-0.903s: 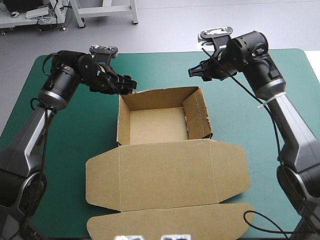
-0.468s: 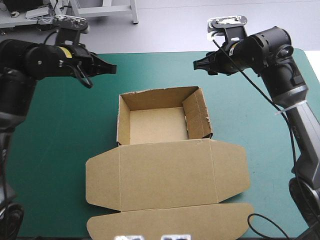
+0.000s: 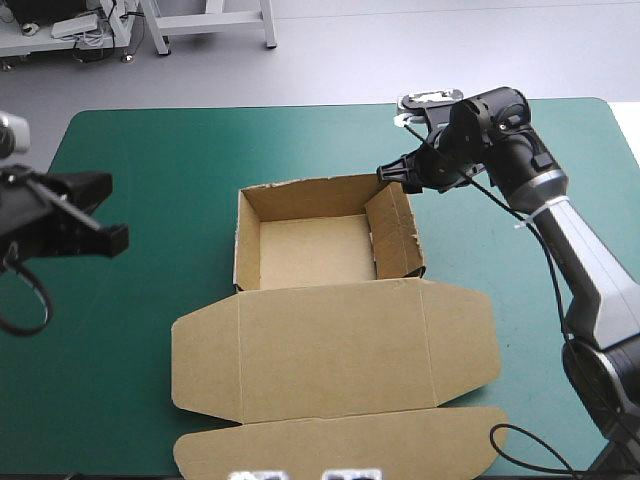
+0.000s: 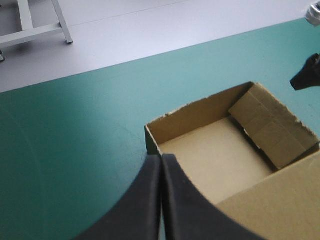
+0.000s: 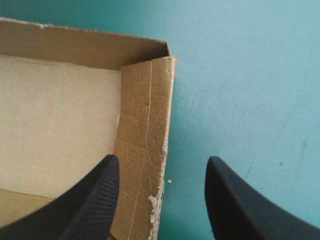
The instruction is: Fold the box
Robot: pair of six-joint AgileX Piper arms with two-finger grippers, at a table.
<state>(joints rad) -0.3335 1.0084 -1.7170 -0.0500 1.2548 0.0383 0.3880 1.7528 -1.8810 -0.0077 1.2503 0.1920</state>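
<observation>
Right tool gapes over a side wall of the box — left tool pinched closed, well apart.

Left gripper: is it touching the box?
Apart. The high view shows bare teal-green cover between the left gripper and the box.

Blurred in the high view, the left gripper has its arm cut off by the edge. The box runs out of the right wrist view, only one corner showing.
</observation>
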